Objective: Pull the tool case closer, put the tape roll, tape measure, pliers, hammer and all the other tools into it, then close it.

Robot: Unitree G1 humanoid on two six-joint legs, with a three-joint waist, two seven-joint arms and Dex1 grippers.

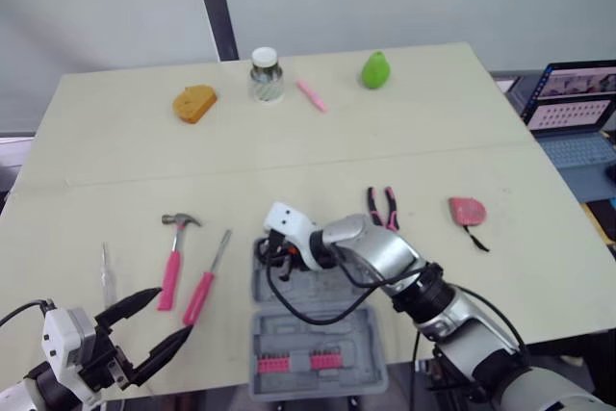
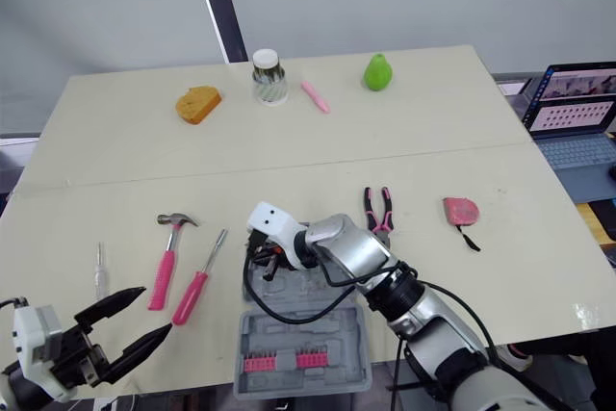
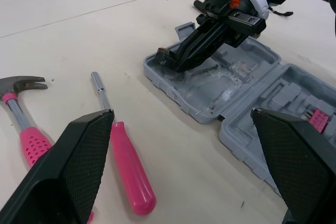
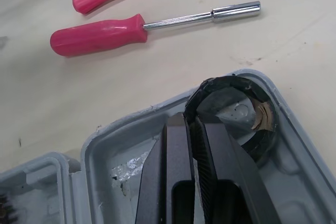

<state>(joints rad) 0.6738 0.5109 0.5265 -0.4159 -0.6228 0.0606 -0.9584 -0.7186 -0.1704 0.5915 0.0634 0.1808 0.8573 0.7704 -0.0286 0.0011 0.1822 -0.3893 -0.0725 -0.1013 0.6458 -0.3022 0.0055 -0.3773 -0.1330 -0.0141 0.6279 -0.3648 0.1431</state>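
At the near table edge: grey plastic tool case, lying open on the cream table, both halves facing up.
Right arm: reaches across from the right with the elbow bent and the wrist turned down over the case's far half.
Right gripper: fingers nearly together, pinching the wall of the black tape roll.
Right wrist view: places the roll in the round corner recess of the far half, with one finger inside the ring and one outside.
Left gripper: hovers low at the front left with its fingers spread wide, holding nothing.
Left wrist view: frames the case and the right gripper between the spread fingers.
Left of the case: pink-handled hammer and pink-handled screwdriver, side by side.
Right of the case: pink-and-black pliers; further right, pink tape measure.
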